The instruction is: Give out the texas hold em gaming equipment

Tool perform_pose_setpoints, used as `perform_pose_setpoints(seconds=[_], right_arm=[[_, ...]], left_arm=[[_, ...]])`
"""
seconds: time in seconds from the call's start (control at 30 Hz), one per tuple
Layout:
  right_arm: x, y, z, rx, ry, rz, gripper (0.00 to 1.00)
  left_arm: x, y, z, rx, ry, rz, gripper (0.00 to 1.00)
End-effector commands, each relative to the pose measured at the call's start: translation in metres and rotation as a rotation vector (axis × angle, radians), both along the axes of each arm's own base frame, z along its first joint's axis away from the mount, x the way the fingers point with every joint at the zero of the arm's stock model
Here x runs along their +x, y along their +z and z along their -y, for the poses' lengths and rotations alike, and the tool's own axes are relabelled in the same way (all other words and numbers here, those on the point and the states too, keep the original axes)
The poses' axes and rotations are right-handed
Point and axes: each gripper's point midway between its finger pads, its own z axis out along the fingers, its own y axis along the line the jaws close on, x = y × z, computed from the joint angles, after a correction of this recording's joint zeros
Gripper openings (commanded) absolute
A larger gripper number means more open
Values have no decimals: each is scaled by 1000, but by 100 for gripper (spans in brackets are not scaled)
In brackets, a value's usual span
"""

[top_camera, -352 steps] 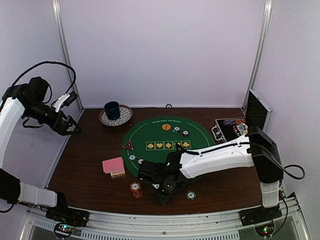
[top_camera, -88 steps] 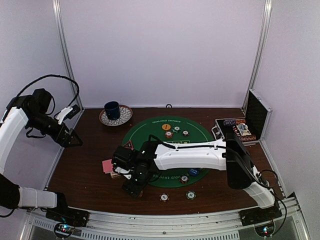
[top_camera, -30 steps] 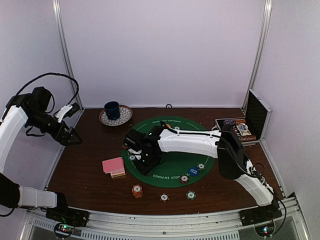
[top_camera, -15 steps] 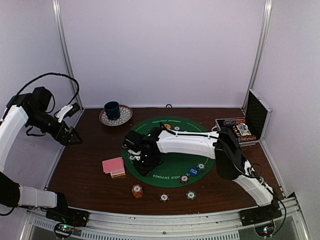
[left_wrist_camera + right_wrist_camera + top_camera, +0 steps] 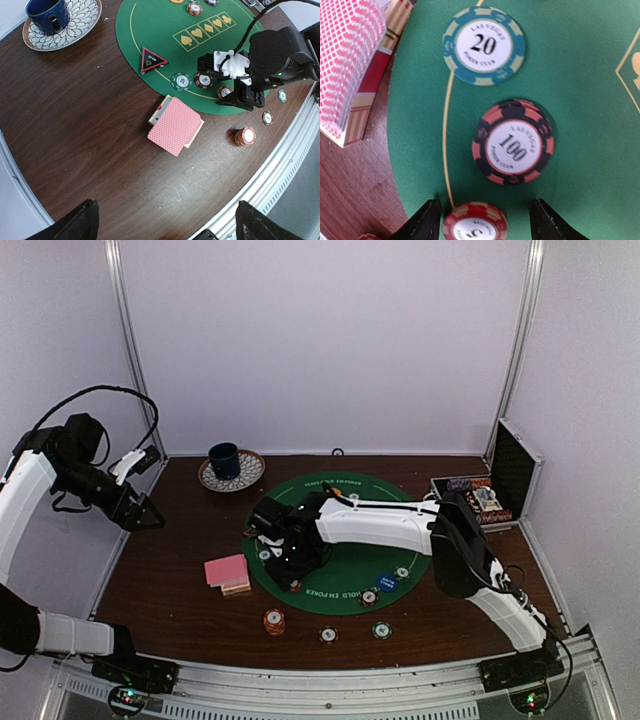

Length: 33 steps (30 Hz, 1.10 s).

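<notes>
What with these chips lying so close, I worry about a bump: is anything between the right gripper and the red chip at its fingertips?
Nothing visible. The red chip lies on the green mat between the right gripper's open jaws; the black-red 100 chip sits just beyond, apart from it.

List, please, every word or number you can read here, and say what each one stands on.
"LAS VEGAS 20 POKER CLUB": teal chip on the green mat.
"LAS VEGAS 100 POKER CLUB": red-and-black chip.
"5", probably: red chip, cut off by the picture's bottom edge.
"HOLD EM POKER": mat's near edge, top view.
Print on the triangular marker: too small to read.
</notes>
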Motion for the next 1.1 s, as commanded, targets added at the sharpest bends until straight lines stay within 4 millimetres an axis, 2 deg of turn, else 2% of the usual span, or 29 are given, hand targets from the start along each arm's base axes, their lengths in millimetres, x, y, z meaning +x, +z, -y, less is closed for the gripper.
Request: perform_pose_setpoints(seconds=[0.0,0.03,0.1,0.23,0.4,0.53,0.73,1.07], right_arm=[[6,53,5,50,-15,89,64],[3,66,5,65,-7,103,64],[-8,79,4,68,18,115,65],[-42,92,-1,71,96,109,70],[-88,87,-13,80,195,51,80],[-108,72,-22,65,245,15,84],[-111,51,-26,32,258,-5,87],[-111,24,-22,-27,266,-17,87]], left_arm=[[2,13,-1,1,-1,52,98],[2,14,-1,1,-1,53,98],[2,15,-1,0,-2,55,98],[2,16,0,-3,-6,59,97],[0,11,1,-9,-14,48,98],[-1,9,3,-19,-17,36,98],[-1,14,4,-26,-18,44,98],[-1,15,6,-38,-21,36,98]])
